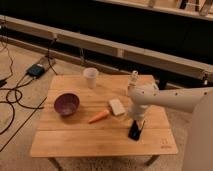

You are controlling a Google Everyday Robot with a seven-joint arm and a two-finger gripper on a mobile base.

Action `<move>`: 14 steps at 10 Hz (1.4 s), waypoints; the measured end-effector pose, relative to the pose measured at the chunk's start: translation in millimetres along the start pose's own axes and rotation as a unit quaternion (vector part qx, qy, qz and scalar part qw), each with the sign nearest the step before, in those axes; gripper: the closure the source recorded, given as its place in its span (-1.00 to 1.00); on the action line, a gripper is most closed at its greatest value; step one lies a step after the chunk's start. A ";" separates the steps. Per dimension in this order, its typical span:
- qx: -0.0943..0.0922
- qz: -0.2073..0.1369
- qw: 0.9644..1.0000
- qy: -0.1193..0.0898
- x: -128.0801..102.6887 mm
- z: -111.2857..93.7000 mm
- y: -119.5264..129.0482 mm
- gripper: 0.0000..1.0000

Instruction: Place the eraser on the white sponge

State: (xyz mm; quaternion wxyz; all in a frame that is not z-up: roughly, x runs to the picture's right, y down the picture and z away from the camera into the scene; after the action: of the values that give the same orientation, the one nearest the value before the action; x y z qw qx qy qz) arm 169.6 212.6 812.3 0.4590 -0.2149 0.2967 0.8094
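The eraser point(135, 131), a flat black slab, lies on the wooden table point(75, 142) near its right front. The white sponge point(117, 106) sits just left of and behind it, next to the orange carrot point(98, 117). My gripper point(138, 123) hangs from the white arm point(165, 98) directly over the eraser's far end, close to it.
A purple bowl point(66, 104) sits at the table's left. A white paper cup point(90, 78) stands at the back. Cables and a small box point(37, 69) lie on the floor to the left. A low ledge runs behind the table.
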 end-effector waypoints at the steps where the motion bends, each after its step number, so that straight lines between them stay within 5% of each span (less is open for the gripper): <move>1: 0.001 -0.002 1.000 0.000 -2.3 1.7 -4.7 -0.30; 11: 0.023 -0.019 0.999 0.016 -19.3 24.4 -17.9 -0.30; 14: 0.023 -0.020 0.999 0.019 -20.9 27.5 -17.8 0.07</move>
State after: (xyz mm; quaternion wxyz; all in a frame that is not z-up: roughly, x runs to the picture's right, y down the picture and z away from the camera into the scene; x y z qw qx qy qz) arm 193.2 225.5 840.3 0.4744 -0.2255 0.3195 0.7887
